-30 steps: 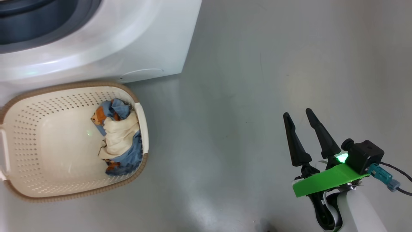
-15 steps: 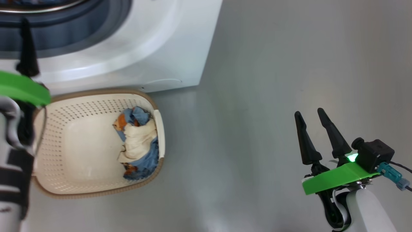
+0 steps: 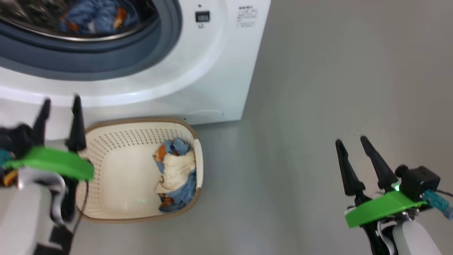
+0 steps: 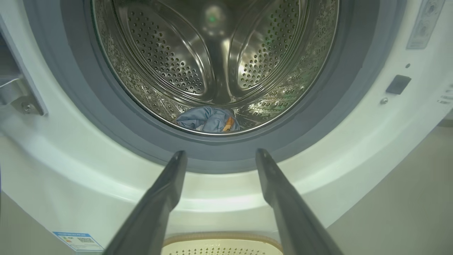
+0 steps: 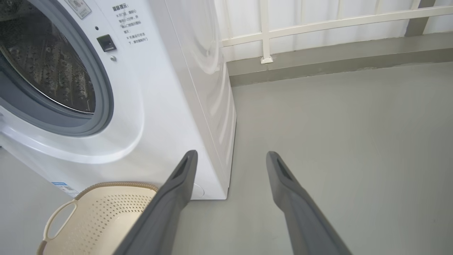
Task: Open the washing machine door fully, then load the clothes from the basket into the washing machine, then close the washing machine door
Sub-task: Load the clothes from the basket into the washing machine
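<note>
Washing machine [image 3: 219,71] is standing on the grey floor [image 3: 318,88] with its round mouth lying unobstructed, so the door is judged swung clear. A hinge bracket [image 4: 21,101] is showing at the opening's left edge in the left wrist view. One blue garment [image 4: 208,120] with an orange patch is lying at the bottom of the steel drum [image 4: 166,60], just behind the grey-blue gasket [image 4: 219,152], so loading is judged begun, not finished. The basket [image 3: 138,120] is sitting on the floor tight against the foot of the machine's front, probably to make each carry short. The clothes [image 3: 177,173] yet to load, blue printed pieces bundled around a cream one, are bunching against the basket's right end wall, leaving most of its bottom bare. Left tool [image 3: 61,100] is hovering over the basket's left rim, fingers spread wide and carrying nothing, pointing at the drum mouth. Right tool [image 3: 351,140] is idling well off to the right over bare floor, likewise wide apart and empty, blocking neither basket nor drum. The next pick is judged to be needing a reach across to the basket's right end.
</note>
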Controlling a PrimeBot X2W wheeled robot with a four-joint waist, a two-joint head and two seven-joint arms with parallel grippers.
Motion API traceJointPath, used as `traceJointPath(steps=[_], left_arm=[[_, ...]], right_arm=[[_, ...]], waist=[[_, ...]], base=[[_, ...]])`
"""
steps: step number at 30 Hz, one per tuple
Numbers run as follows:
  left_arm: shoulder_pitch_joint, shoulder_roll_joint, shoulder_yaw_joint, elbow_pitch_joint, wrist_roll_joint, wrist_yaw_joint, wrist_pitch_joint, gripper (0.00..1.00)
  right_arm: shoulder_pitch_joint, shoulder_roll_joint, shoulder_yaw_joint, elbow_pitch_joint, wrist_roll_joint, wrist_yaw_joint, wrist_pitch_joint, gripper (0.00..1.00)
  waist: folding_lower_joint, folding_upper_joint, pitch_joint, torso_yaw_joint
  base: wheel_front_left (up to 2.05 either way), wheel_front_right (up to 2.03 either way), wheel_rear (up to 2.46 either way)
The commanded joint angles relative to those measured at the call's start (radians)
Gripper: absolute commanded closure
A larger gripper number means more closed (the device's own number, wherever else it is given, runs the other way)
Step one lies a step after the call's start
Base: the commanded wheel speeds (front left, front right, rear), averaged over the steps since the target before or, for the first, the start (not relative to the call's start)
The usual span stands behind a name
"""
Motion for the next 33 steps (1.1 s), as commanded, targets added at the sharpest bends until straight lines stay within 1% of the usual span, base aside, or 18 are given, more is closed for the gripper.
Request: traceJointPath(steps=[1,9,18,33], left_arm=[[0.023,0.034,0.037,-0.032,0.018,-0.001,-0.005,0.00],[0.204,0.001,0.070,-0.102,0.050,-0.001,-0.005,0.00],[0.354,-0.022,0.106,-0.162,0.064,-0.001,-0.005,0.00],[0.557,-0.046,0.189,-0.309,0.085,-0.001,-0.005,0.00]], right_arm=[[0.021,-0.013,0.020,-0.016,0.004,0.002,-0.012,0.00],[0.088,-0.042,0.009,-0.004,0.021,0.002,-0.012,0.00],[0.161,-0.068,-0.007,-0.004,0.034,0.002,-0.012,0.00],[0.243,-0.090,-0.032,-0.012,0.047,0.002,-0.012,0.00]], waist=[[0.0000,0.0000,-0.055,0.037],[0.0000,0.0000,-0.148,0.075],[0.0000,0.0000,-0.223,0.110],[0.0000,0.0000,-0.274,0.123]], base=[[0.00,0.00,0.00],[0.00,0.00,0.00],[0.00,0.00,0.00],[0.00,0.00,0.00]])
